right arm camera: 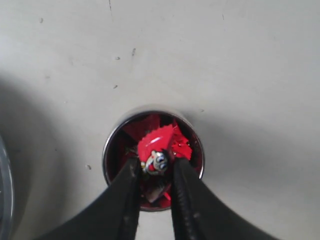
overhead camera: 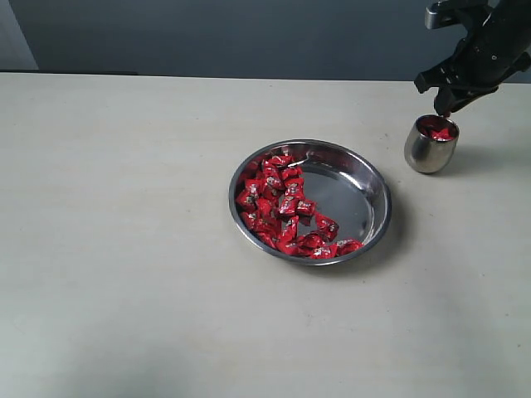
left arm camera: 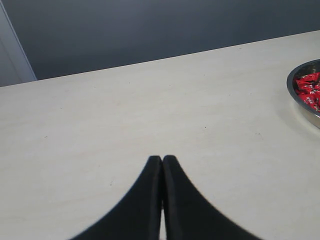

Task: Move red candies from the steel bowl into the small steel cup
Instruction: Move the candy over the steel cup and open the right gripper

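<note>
The steel bowl (overhead camera: 357,195) lies mid-table, with several red candies (overhead camera: 278,207) heaped along its left and near side. To its right stands the small steel cup (overhead camera: 430,148), and red candies (overhead camera: 440,131) show in its mouth. My right gripper (overhead camera: 443,109) hangs just above the cup. In the right wrist view the right gripper (right arm camera: 156,162) is shut on a red candy (right arm camera: 159,145), right over the cup's (right arm camera: 112,145) opening. My left gripper (left arm camera: 162,159) is shut and holds nothing, well above bare table. The bowl's rim (left arm camera: 302,105) and some candies (left arm camera: 307,89) show beside it.
The pale table (overhead camera: 124,232) has a dark wall behind its far edge. A sliver of the bowl's rim (right arm camera: 4,200) shows in the right wrist view beside the cup. The left arm is out of the exterior view.
</note>
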You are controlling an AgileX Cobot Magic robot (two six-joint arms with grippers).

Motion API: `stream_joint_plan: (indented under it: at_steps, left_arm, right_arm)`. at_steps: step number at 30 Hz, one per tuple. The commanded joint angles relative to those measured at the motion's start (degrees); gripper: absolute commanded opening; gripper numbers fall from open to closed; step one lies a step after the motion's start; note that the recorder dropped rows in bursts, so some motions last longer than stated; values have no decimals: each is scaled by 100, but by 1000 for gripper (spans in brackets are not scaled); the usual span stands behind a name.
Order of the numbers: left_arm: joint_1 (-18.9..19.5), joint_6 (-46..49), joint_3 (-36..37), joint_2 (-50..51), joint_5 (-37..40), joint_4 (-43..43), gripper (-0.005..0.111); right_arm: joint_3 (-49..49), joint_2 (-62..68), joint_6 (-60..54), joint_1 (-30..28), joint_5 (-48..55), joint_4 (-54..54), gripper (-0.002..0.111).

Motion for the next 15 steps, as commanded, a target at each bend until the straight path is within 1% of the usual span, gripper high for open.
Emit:
stream_joint_plan:
  at_steps: [1,9,10,14,15]
  left_arm:
    - [-60,-32,-6,-25,-20,-2,0]
    - [-60,-32,-6,-25,-20,-2,0]
    - [-60,-32,-6,-25,-20,-2,0]
    - [-60,-32,-6,-25,-20,-2,0]
    - [-60,-32,-6,-25,-20,-2,0]
  right_arm:
    - [-29,-26,-10,-38,5,-60,9]
    - [-29,-26,-47,-38,44,-88,9]
    - [-29,-26,-47,-38,32,-88,10]
    - [-29,-26,-47,-38,43,-88,28]
    - [-29,-26,-47,-38,43,-88,31]
